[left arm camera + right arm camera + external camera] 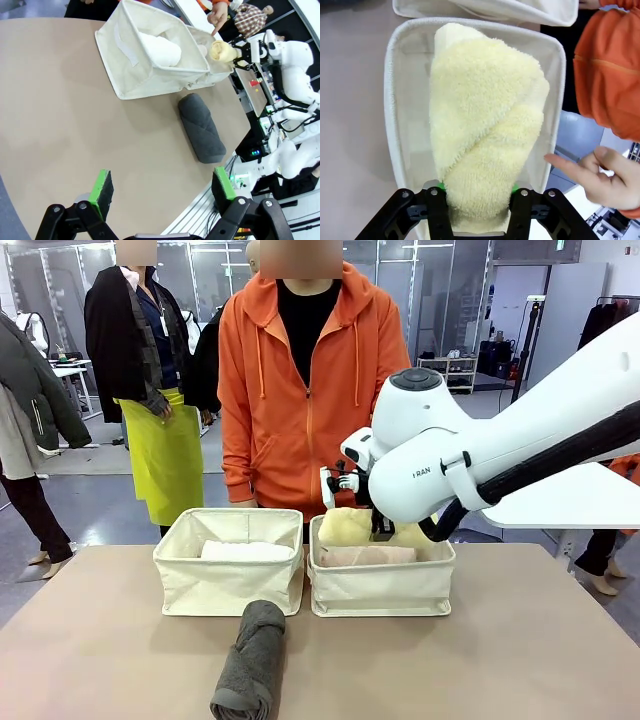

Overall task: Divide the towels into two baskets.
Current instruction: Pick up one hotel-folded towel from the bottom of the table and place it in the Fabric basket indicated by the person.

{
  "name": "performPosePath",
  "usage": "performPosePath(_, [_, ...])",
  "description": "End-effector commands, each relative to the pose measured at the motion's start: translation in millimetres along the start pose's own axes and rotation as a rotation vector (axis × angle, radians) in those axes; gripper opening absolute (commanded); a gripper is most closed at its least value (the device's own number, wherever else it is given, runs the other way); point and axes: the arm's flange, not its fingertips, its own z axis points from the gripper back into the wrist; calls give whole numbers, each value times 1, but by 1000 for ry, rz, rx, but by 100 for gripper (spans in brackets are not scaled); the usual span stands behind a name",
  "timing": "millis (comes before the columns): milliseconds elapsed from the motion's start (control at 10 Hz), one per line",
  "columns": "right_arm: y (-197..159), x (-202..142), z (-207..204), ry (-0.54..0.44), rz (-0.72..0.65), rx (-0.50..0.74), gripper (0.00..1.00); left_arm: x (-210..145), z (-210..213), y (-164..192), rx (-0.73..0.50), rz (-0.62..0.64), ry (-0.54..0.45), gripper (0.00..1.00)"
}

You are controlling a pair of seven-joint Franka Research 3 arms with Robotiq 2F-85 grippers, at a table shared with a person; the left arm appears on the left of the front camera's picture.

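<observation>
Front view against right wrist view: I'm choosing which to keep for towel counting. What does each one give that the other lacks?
Front: dark grey towel on the table, white towel in the left basket, pink towel in the right basket. Right wrist: a person's hand pointing beside that basket. Both: right gripper shut on the pale yellow towel over it.

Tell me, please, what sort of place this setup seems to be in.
Likely a robotics lab or test hall, not a home: a work table fronts glass partition walls, a metal shelf rack stands behind, and lit electronics sit beside the table.
</observation>
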Motion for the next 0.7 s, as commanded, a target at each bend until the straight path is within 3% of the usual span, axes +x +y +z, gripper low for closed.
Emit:
performPosePath(0, [-9,-1,-8,-1,49,27,40,-2,3,-2,1,7,8,100])
performPosePath(400, [-10,-9,-41,18,6,70,40,-2,3,-2,1,7,8,100])
performPosePath(500, [-8,-9,-44,24,0,86,54,-2,3,-2,1,7,8,100])
performPosePath(600, [-7,-9,-46,28,0,92,76,-2,3,-2,1,7,8,100])
